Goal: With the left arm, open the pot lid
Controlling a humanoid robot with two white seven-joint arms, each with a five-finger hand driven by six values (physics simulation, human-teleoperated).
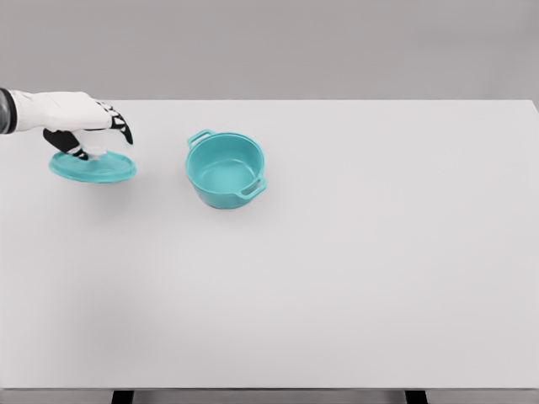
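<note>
Reaching in from the left edge, the left hand (pixel 84 122) sits over the teal lid (pixel 93 167) at the far left of the white bench (pixel 337 295). Its fingers (pixel 123 128) are curled down around the lid's clear knob (pixel 93 150) — a closed hold, dark fingertips pointing downward on either side of it. I can't tell whether the lid rests flat on the bench or hangs just above it; a faint shadow shows beneath. Well apart to its right stands the teal pot (pixel 225 170), upright and uncovered, its inside bare, one handle toward the back left and the other toward the front right. Only this one arm shows.
</note>
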